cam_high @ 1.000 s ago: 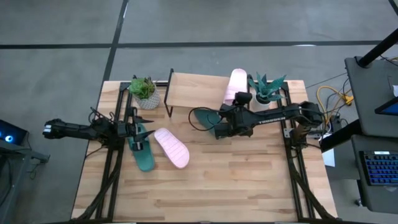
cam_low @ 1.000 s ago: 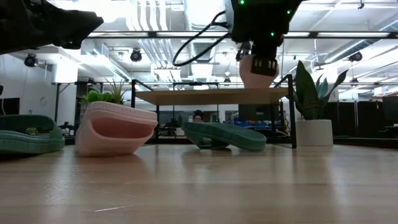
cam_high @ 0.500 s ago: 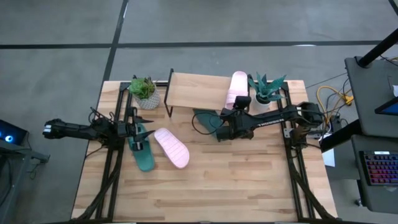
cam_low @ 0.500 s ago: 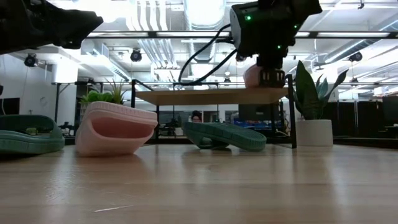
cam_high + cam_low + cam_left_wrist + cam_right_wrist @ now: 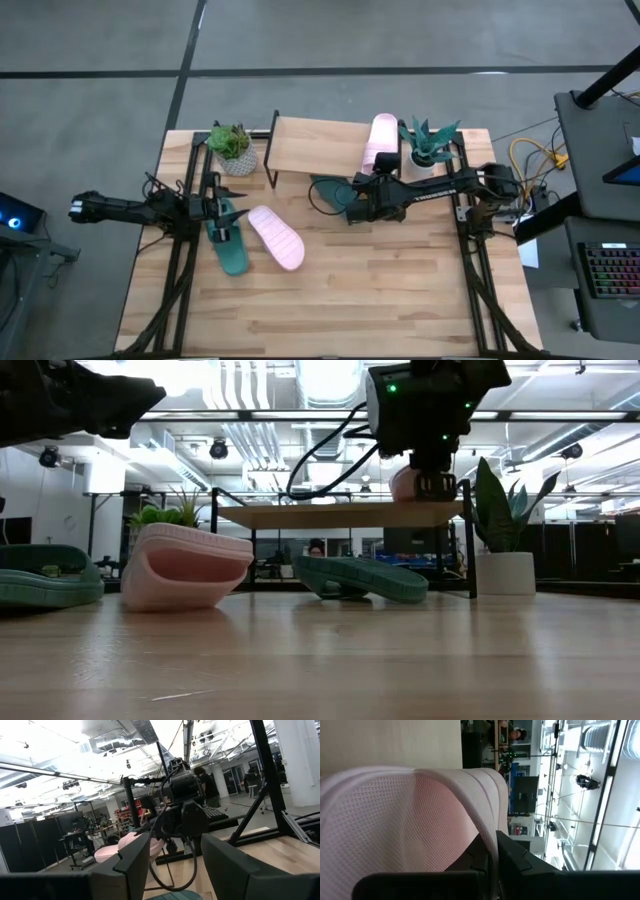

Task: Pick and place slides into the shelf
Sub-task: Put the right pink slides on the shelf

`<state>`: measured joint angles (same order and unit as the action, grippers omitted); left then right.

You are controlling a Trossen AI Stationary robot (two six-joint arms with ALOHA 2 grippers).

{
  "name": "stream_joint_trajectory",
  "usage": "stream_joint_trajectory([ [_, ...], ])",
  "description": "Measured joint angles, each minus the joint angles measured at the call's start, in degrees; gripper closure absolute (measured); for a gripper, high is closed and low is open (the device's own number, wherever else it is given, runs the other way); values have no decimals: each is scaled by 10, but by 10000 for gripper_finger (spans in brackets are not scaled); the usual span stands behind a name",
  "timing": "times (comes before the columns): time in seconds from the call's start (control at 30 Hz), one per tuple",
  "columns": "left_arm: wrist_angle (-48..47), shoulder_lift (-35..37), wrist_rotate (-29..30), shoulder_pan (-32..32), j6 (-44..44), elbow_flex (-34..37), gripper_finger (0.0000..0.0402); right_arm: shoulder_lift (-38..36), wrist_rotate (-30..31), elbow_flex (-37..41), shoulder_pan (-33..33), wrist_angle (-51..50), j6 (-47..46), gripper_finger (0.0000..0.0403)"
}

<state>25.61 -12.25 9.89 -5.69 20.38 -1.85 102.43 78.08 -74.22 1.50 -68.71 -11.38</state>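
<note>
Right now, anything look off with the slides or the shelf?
One pink slide lies on the shelf top at its right end, the right claw shut on its strap. A green slide lies skewed half under the shelf. Another pink slide and green slide lie loose on the table.

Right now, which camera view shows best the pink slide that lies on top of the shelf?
The high view: it shows most of the pink slide lying on the shelf. The right wrist view fills with its ribbed strap, held by the right gripper. The low view shows only one end; the left wrist view shows it far off.
</note>
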Motion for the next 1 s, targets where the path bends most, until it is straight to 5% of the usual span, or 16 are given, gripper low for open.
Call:
stream_joint_trajectory([
  [0.43, 0, 0, 0, 0, 0, 0, 237, -25, 14, -2, 0, 38, 50, 391],
  [0.77, 0, 0, 0, 0, 0, 0, 237, -139, -125, -2, 7, 189, 104, 391],
  [1.0, 0, 0, 0, 0, 0, 0, 237, -195, -134, 0, 7, 284, 218, 391],
])
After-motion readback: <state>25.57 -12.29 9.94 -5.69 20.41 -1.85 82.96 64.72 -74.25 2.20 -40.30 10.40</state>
